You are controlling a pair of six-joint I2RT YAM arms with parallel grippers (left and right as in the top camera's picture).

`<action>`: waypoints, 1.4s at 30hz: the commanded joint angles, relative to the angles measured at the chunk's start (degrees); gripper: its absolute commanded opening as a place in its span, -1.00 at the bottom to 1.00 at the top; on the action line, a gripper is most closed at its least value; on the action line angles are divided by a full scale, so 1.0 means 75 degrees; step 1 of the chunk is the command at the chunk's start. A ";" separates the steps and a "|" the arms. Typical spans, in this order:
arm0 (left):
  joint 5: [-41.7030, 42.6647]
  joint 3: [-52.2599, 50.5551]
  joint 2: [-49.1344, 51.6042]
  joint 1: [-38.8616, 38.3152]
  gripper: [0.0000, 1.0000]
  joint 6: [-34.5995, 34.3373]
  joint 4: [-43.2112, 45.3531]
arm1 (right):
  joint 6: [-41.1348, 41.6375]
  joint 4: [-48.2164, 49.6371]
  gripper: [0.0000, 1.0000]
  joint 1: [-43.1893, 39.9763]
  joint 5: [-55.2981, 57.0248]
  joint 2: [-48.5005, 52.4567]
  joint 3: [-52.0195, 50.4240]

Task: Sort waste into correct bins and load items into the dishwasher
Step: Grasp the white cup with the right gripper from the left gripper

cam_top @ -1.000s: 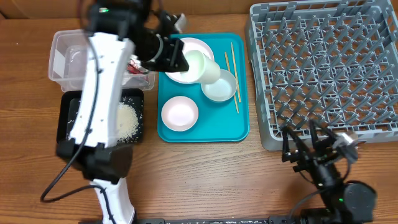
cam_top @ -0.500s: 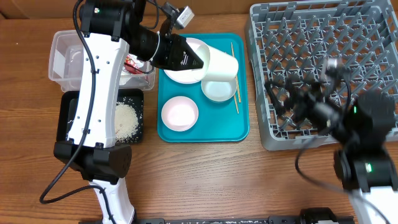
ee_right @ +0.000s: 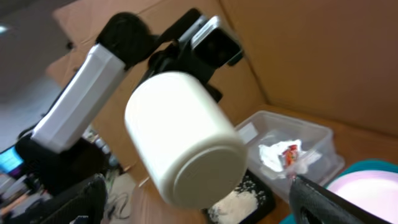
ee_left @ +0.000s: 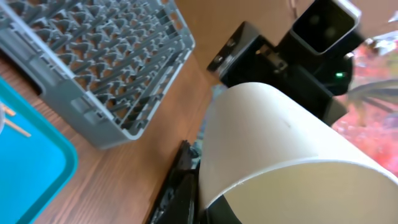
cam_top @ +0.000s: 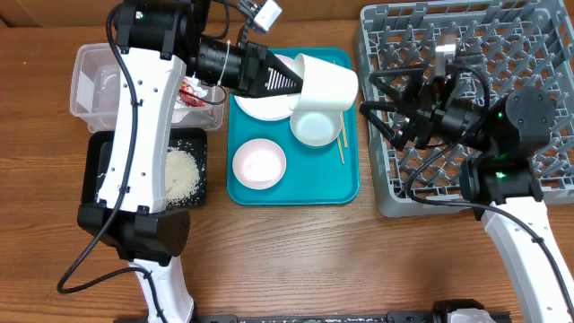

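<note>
Left gripper [cam_top: 289,81]: clenched on cup [cam_top: 326,87], now lifted toward rack [cam_top: 466,203];
Right gripper [cam_top: 384,106]: swung in, jaws spread; handover likely

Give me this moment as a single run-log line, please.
left gripper: shut on cup, held sideways above teal tray | right gripper: open, empty, facing cup, over rack edge | step: cup handover likely next

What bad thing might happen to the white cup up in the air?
1. The left gripper holds the white cup tipped sideways in the air, above the pale bowl on the teal tray. If the cup slips, it would probably hit the bowl.
2. The open right gripper is close to the cup. A clumsy handover might knock it loose, or the two grippers might bump.
</note>
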 commanded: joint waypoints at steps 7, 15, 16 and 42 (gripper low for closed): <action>0.0554 -0.0003 0.0038 -0.0542 -0.92 -0.0286 -0.0020 | 0.0207 0.0490 0.73 0.0201 -0.0667 0.0163 0.0149; 0.0356 -0.0003 0.0038 -0.0860 -0.92 -0.0434 -0.0020 | 0.0743 0.1463 0.63 0.0411 -0.0673 0.0163 0.0149; 0.0358 -0.0003 0.0038 -0.0857 -0.92 -0.0434 -0.0020 | 0.0898 0.1609 0.59 0.0411 -0.0691 0.0163 0.0149; 0.0376 -0.0003 0.0038 -0.0860 -0.82 -0.0577 -0.0020 | 0.0863 0.1591 0.16 0.0364 -0.1274 0.0169 0.0137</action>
